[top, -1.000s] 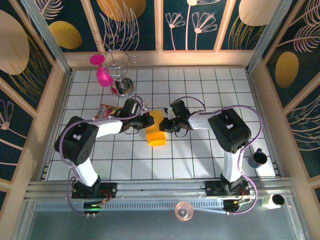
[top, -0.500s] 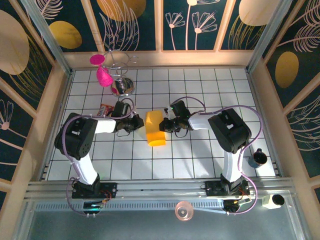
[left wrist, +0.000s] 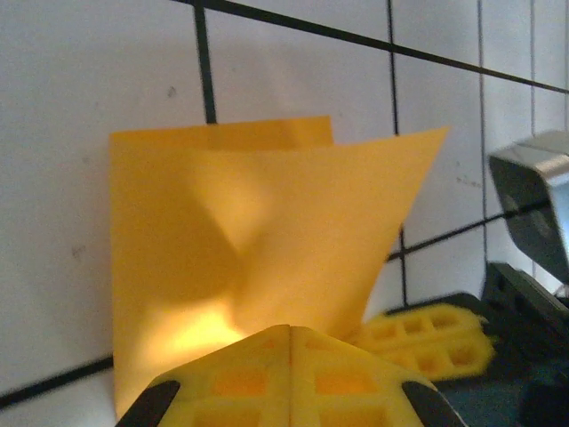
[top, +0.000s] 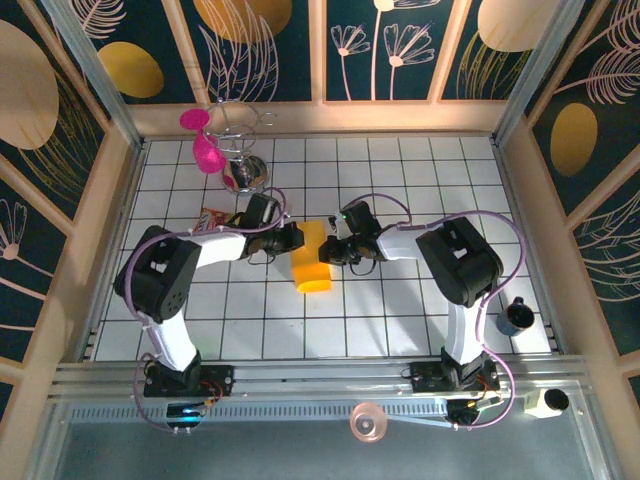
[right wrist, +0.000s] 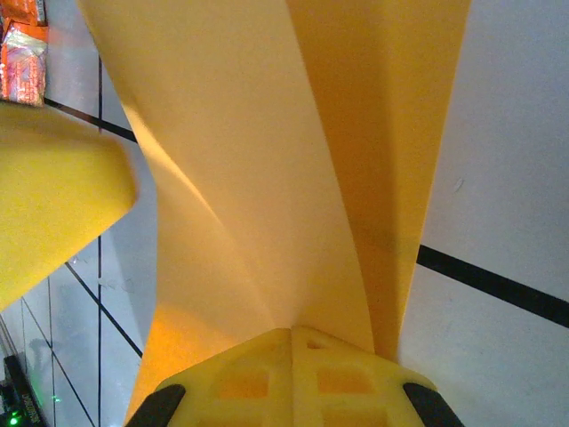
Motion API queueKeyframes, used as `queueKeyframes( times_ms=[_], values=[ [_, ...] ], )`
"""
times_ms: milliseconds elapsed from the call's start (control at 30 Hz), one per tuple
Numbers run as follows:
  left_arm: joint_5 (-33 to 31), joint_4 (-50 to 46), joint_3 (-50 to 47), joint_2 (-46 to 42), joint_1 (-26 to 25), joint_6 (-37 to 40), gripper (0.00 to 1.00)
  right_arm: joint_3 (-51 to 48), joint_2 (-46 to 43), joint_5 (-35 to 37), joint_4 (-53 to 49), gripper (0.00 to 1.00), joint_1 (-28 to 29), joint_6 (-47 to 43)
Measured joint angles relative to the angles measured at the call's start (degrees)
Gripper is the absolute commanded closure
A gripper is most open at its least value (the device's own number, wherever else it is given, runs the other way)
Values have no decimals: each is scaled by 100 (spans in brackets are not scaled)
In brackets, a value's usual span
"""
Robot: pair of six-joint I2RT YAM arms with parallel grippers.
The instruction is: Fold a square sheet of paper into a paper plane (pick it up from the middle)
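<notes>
Sheet (top: 312,258) mid-table (top: 400,320), half-folded, one flap raised, shape unchanged. Left gripper (top: 293,240) back against its left edge after drawing off, clenched; hold on paper not clear. Right gripper (top: 330,248) clamped on the right edge. Probably creasing; no plane yet. Count: one sheet, two grippers, one packet (top: 212,222).

The right gripper (right wrist: 291,356) is sitting at the bottom edge, its two yellow waffle-patterned fingertips (right wrist: 240,382) pressing together with no gap. The orange-yellow sheet of paper (right wrist: 267,160) is running up from between them, fanning wider toward the top, with creases converging at the pinch. A blurred yellow block (right wrist: 53,196) is intruding from the left, just beside the sheet; contact cannot be confirmed. A red-orange snack packet (right wrist: 20,40) is lying at the upper left on the white tiled table (right wrist: 507,160).
</notes>
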Motion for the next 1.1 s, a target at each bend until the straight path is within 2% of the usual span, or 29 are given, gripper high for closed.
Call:
queueKeyframes(
  times_ms=[167,467,600,833,1100],
  values=[
    [-28,11,111,400,107,2,94,-9,-2,0,15,96,0,20],
    [116,24,83,413,634,179,94,-22,-2,0,37,97,0,20],
    [2,-125,83,291,715,269,94,-28,-2,0,52,97,0,20],
    [-31,-138,361,44,437,297,94,-28,-2,0,52,96,0,20],
    [-48,-79,933,732,334,286,94,-28,-2,0,52,96,0,20]
  ],
)
